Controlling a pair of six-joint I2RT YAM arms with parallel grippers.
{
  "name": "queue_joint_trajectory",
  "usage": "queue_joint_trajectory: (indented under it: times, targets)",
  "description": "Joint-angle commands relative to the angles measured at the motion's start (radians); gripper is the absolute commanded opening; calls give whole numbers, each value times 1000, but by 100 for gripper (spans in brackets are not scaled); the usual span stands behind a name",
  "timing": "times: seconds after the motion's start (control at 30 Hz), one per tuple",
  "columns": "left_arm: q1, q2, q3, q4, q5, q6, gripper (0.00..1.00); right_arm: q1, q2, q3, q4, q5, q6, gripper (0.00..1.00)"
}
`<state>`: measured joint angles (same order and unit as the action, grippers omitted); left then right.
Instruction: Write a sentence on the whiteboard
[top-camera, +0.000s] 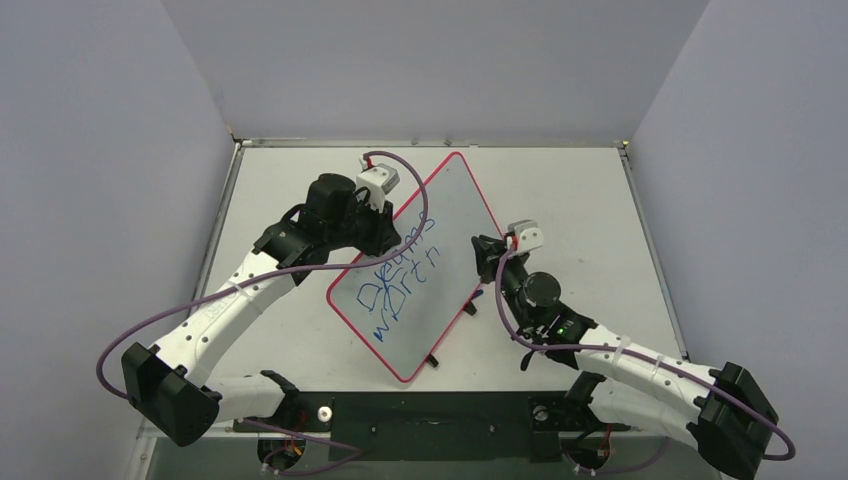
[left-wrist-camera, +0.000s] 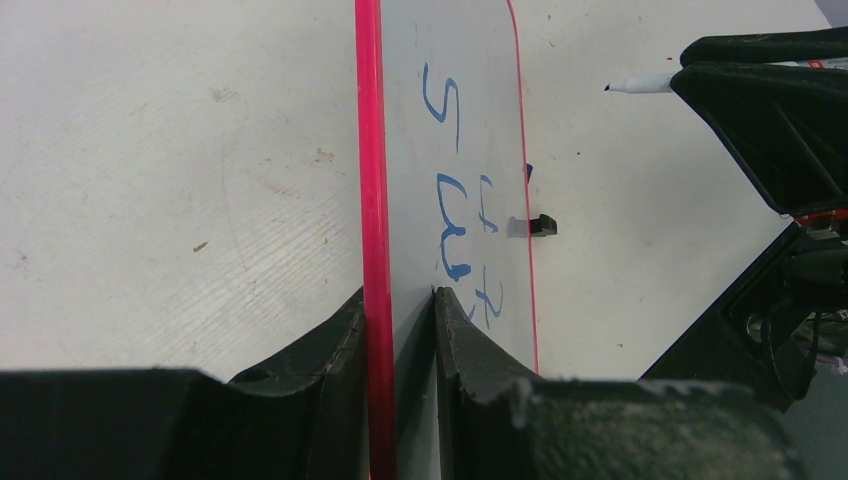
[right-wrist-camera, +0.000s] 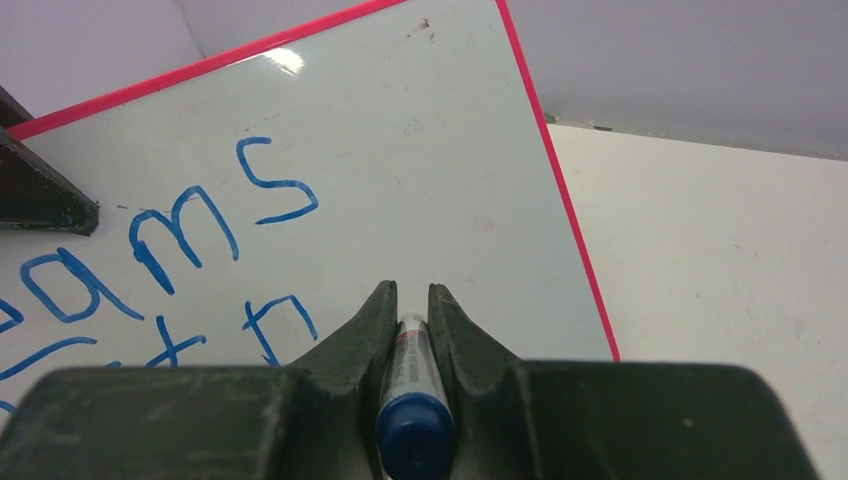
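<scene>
Left wrist: left jaws clamped on the whiteboard (left-wrist-camera: 450, 60) rim. Right jaws pinch a blue marker (right-wrist-camera: 412, 420), tip just off the board edge, near the sentence (top-camera: 398, 280).

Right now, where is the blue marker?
In the right wrist view, the marker is pinched in the right tool, pointing at the whiteboard near its right edge.

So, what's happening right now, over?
Left pincer clamps whiteboard rim. Right pincer grips blue marker, tip off board. Sentence shows two lines. Nothing in the way.
</scene>
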<state>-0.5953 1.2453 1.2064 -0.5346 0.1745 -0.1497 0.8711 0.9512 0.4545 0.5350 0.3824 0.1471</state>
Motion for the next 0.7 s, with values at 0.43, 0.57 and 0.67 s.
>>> queue_joint_trajectory:
  times: [0.43,0.57,0.67]
  targets:
    - [5,-37,9,103,-82,96,0,-163,-39,-43,174,-253,142,0]
    - [5,-37,9,104,-81,96,0,-210,-39,-51,197,-295,184,0]
    - [5,-35,9,103,-82,96,0,-237,-36,-54,205,-320,212,0]
